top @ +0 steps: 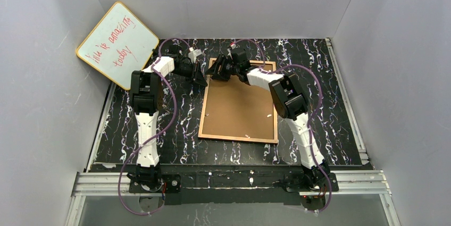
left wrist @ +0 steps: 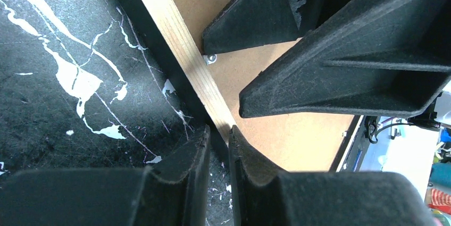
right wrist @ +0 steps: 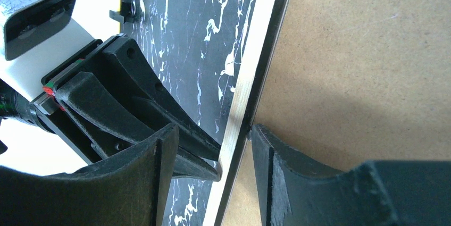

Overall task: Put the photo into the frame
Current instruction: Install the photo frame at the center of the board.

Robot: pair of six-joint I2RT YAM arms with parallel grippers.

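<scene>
prying at the frame [left wrist: 183, 50] corner should be done gently: left hand [left wrist: 219, 130] nearly closed at its rim, right hand [right wrist: 213, 128] spread astride it.

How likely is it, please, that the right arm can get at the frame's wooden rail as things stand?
Very likely, yes: the right gripper is open with a finger on each side of the frame rail and the left gripper's fingertips also in between; the left gripper sits close beside it.

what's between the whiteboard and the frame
The left hand, at the frame's far left corner, over a strip of black marbled table; the top view shows it.
</scene>
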